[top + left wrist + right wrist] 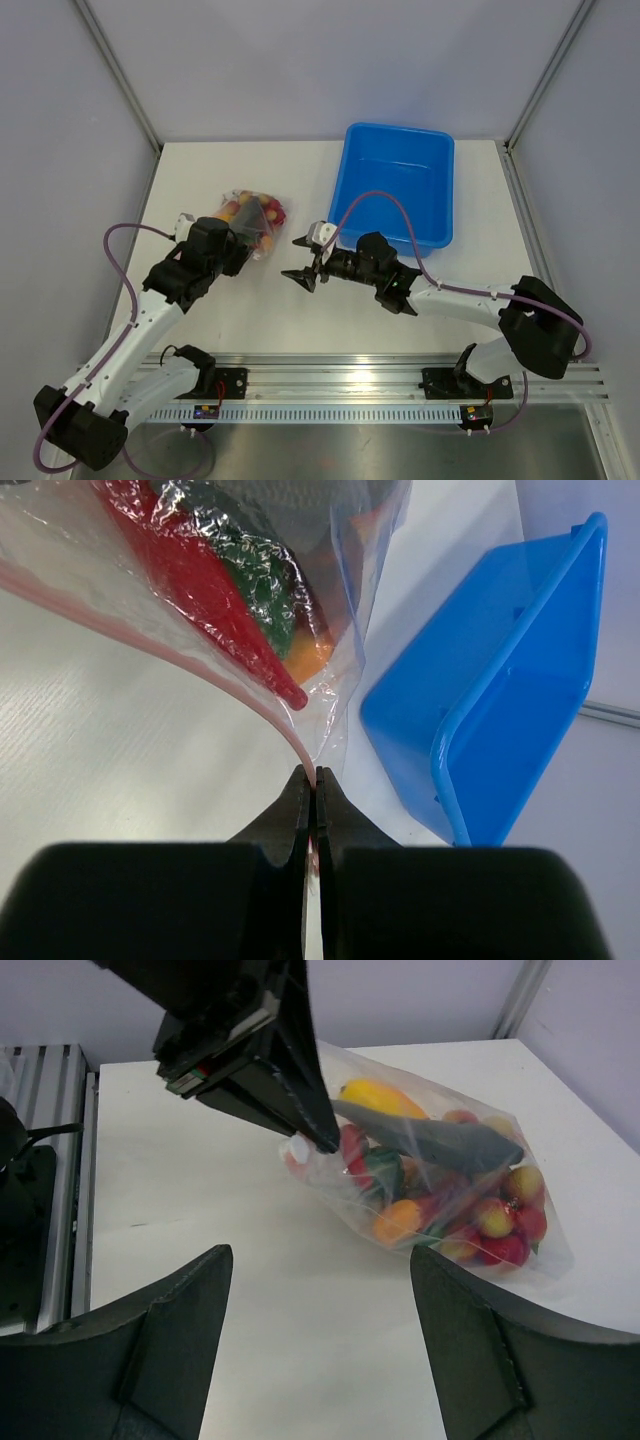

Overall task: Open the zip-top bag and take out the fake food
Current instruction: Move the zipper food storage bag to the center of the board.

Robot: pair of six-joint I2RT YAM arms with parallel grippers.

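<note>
Where the left tool [313, 780] comes to its tip, we see both fingers pressed flat together on the pink-red zipper strip [296, 748], so it is closed and pinching one corner of the zip-top bag [440, 1190]. The right tool [320, 1255] faces that same corner with its fingers spread wide and nothing between them; it is near the bag but apart from it, with a stretch of white surface [250, 310] between them. Beside the bag on its right stands the blue tub [400, 185], upright with its open side up, and the right tool sits just in front of the tub's near left corner. The left tool's black body lies over the near end of the bag and hides part of it from above. Along the near edge runs the metal rail [380, 385] that carries both bases, and purple cables [120, 260] loop off each arm. The bag is clear and crinkled and lies at the left of the surface, with its gripped corner drawn up towards the left tool. The fake food [480, 1220] is packed inside it: a grey fish [440, 1140] across the top, a yellow piece [375, 1095] behind that, a red pepper [200, 580] beside a green cucumber [255, 590], an orange lump and a cluster of red-and-yellow rounds at the far end. The left arm climbs from its base at the lower left, slanting up and to the right. The right arm reaches leftward across the surface from its base at the right.
</note>
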